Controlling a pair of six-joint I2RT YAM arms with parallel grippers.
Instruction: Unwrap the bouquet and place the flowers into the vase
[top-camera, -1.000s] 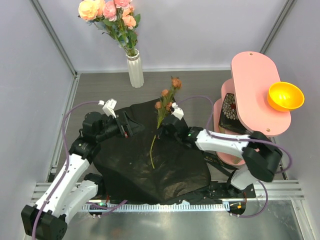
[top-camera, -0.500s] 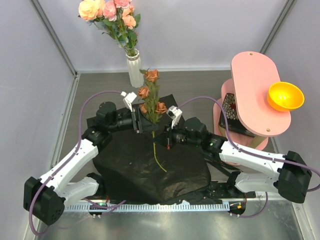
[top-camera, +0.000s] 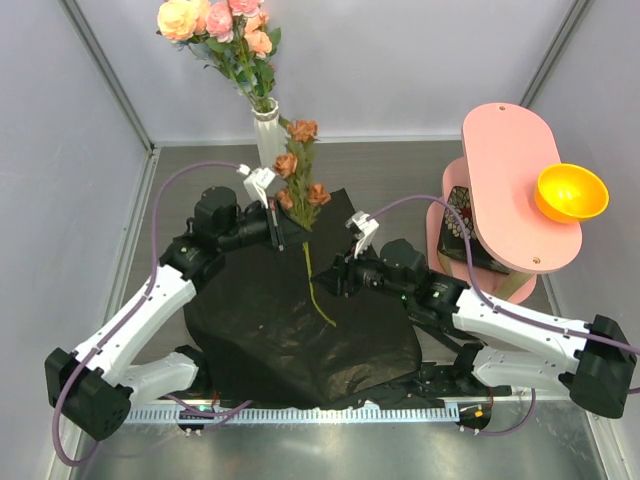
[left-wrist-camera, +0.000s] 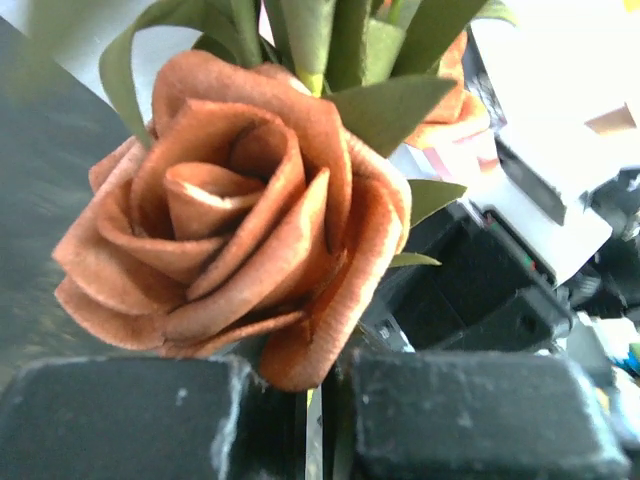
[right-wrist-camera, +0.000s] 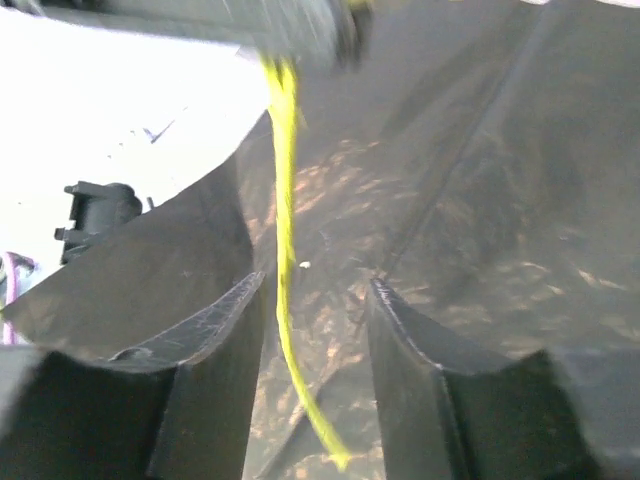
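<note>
Left hand (left-wrist-camera: 300, 425) clenched on rust flower (left-wrist-camera: 240, 220); right hand (right-wrist-camera: 315, 300) released, evident wrist-view only.

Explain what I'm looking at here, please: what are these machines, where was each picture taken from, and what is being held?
Two robot arms, left and right, are bolted at the near edge of a grey table. The wide picture looks down from above and behind them; the two close-ups come from cameras on their wrists. The left gripper is shut on the stem of a sprig of rust roses, held near the white vase, which holds pink and peach flowers. The right gripper is open; the green stem shows between its fingers. Black wrapping paper lies spread beneath.
</note>
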